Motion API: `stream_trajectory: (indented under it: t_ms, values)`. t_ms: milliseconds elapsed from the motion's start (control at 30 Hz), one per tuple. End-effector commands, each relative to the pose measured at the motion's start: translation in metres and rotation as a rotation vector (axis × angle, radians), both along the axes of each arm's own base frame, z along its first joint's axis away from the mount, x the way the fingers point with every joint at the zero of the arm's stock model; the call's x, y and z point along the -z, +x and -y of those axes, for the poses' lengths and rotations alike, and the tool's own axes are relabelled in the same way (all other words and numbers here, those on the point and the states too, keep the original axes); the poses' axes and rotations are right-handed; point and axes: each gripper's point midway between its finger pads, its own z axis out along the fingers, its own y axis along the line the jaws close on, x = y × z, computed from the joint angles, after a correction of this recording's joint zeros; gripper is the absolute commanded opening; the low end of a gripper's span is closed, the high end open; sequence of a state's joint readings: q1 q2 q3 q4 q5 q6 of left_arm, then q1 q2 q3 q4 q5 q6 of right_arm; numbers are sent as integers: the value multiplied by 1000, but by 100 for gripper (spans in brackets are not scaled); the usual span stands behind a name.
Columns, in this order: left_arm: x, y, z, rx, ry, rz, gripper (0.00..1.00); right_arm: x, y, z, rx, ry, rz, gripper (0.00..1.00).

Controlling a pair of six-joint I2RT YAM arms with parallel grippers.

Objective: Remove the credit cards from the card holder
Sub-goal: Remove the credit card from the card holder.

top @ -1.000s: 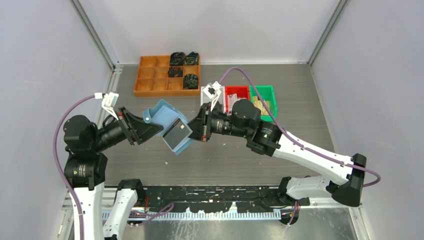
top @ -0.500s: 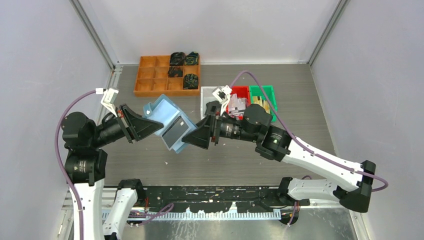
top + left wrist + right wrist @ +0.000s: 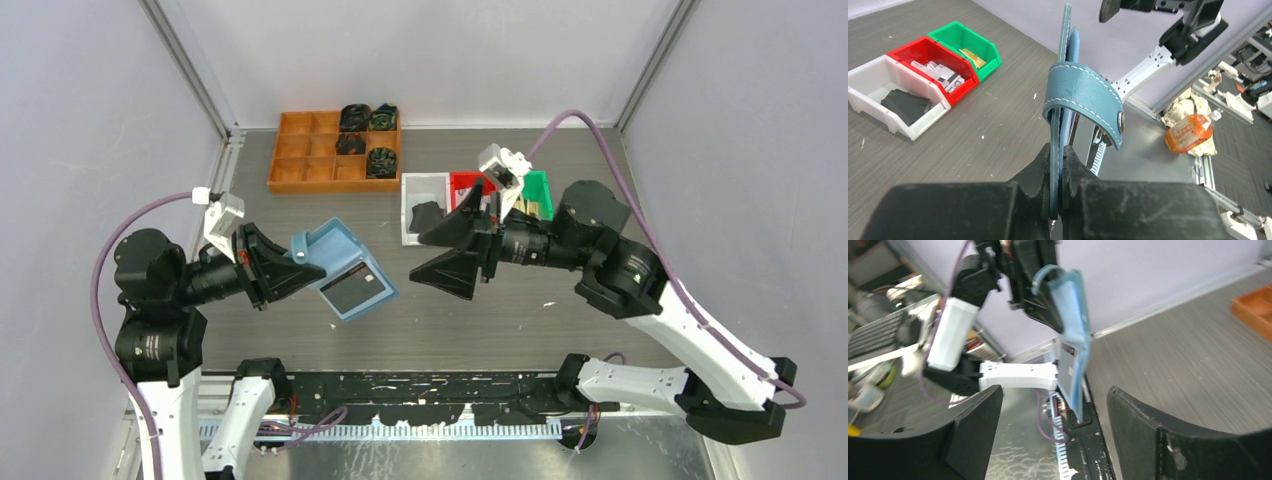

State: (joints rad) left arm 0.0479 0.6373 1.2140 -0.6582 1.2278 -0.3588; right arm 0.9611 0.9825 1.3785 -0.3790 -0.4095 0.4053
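Observation:
The light blue card holder [image 3: 330, 252] hangs above the table, and my left gripper [image 3: 312, 268] is shut on its edge. In the left wrist view the holder [image 3: 1064, 60] stands edge-on between the closed jaws, its tab loop [image 3: 1087, 96] curling to the right. A dark credit card [image 3: 353, 288] shows on the holder's lower face, seen also in the right wrist view as a grey card [image 3: 1067, 371] below the blue holder [image 3: 1074, 310]. My right gripper [image 3: 418, 257] stands open a short way right of the holder, holding nothing.
A white bin [image 3: 410, 190] with a dark flat piece [image 3: 428, 215] in it, a red bin [image 3: 466, 182] and a green bin [image 3: 540, 185] stand behind the right gripper. An orange compartment tray [image 3: 300, 150] with several dark parts sits at the back left.
My right gripper has opened and drawn back to the right, away from the holder. The left gripper has shut on the holder and shifted it slightly toward the front.

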Motion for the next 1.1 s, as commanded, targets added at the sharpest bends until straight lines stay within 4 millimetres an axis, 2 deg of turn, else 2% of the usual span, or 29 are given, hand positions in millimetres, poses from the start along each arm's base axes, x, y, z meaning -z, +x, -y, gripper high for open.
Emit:
stream_trajectory:
  t_ms: [0,133,300,533,667,767,833,867,933,967,1067]
  values:
    - [5,-14,2,76,32,47,1,6,-22,-36,-269,-39,11,78]
    - [7,-17,3,111,31,14,2,14,-22,-58,-349,-67,11,77]
    - [11,-18,4,131,30,4,2,17,-23,-79,-416,-70,-9,69]
    - [22,-17,3,138,44,-9,3,27,-28,-100,-486,-73,-67,43]
    - [25,-17,2,136,57,-10,4,32,-30,-107,-506,-71,-90,35]
    - [25,-17,2,136,59,-11,7,34,-29,-110,-509,-74,-99,16]
    - [24,-16,2,137,58,-14,11,33,-26,-112,-487,-72,-99,7]
    - [24,-16,2,136,59,-11,17,31,-23,-113,-474,-69,-98,5]
    - [26,-12,1,110,67,-20,36,26,-16,-115,-426,-57,-88,1]
    - [27,-9,0,87,69,-31,40,23,-11,-115,-394,-47,-78,1]
    - [25,4,-2,5,45,-80,48,9,5,-114,-279,19,-47,1]
